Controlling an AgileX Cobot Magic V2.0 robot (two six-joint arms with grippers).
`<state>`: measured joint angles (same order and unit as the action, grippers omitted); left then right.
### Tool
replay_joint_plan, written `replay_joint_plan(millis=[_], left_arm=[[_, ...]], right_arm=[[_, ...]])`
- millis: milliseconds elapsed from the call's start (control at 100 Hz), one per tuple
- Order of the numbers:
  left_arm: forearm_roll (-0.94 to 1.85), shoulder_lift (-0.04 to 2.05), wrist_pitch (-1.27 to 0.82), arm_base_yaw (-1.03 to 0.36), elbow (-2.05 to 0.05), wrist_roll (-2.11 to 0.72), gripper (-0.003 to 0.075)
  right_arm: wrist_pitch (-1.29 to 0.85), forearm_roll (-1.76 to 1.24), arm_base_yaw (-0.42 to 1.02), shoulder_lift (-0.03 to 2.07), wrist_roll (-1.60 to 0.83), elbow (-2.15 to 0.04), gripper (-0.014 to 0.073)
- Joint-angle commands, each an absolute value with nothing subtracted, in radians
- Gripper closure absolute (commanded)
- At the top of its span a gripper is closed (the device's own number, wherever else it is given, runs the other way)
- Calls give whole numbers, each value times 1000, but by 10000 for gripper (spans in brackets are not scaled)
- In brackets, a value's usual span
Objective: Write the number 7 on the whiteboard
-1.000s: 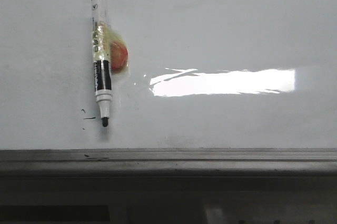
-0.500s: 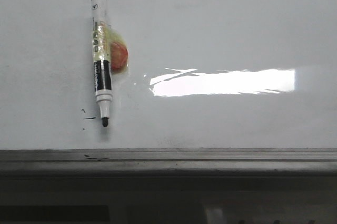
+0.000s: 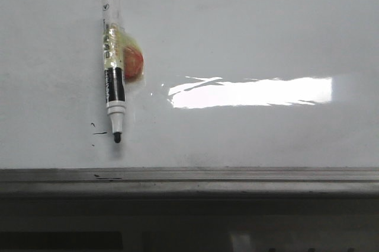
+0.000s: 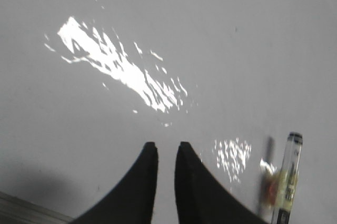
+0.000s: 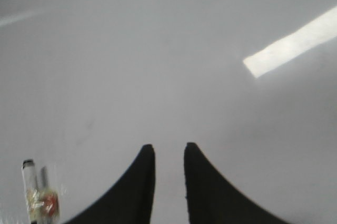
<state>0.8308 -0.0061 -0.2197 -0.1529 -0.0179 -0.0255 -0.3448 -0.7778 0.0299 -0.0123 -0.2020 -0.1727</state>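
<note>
The whiteboard [image 3: 249, 26] fills the front view, glossy white, and no number 7 is in view on it. A black-and-white marker [image 3: 112, 68] lies on the board at the left, uncapped tip [image 3: 118, 137] pointing toward the ledge, with an orange blob under clear tape [image 3: 134, 64] beside its barrel. My left gripper [image 4: 166, 146] hovers over bare board with a narrow gap and nothing between its fingers; the marker [image 4: 289, 176] lies off to one side. My right gripper [image 5: 169, 147] is likewise slightly open and empty, with the marker [image 5: 31, 192] far from it. Neither gripper shows in the front view.
A grey metal ledge [image 3: 237, 181] runs along the board's near edge. A bright glare strip [image 3: 254, 92] crosses the middle right of the board. A few tiny black specks and a short dash [image 3: 99, 133] sit next to the marker tip.
</note>
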Motion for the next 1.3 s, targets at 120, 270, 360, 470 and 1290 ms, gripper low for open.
replay_joint_plan(millis=[120,270,360,470,1290], left_arm=[[725,77,-305,-151,-152,-32,486],[705,226,-410,-151,-283,-168,487],[705,335,-460,-154,-393,-197,487],[669,456,-486,-194,-514,-282,487],[1001,1180,-274,-651,-698,-413,311]], right_arm=[[-510,-670,32,-17,-343,-329,187],[-583,-514,32,-13,-343,-412,187],[-642,-431,32,17,-343,-457,187],[-679,-377,32,75,-343,-497,187],[-634,-381,32,167,-343,-512,187]])
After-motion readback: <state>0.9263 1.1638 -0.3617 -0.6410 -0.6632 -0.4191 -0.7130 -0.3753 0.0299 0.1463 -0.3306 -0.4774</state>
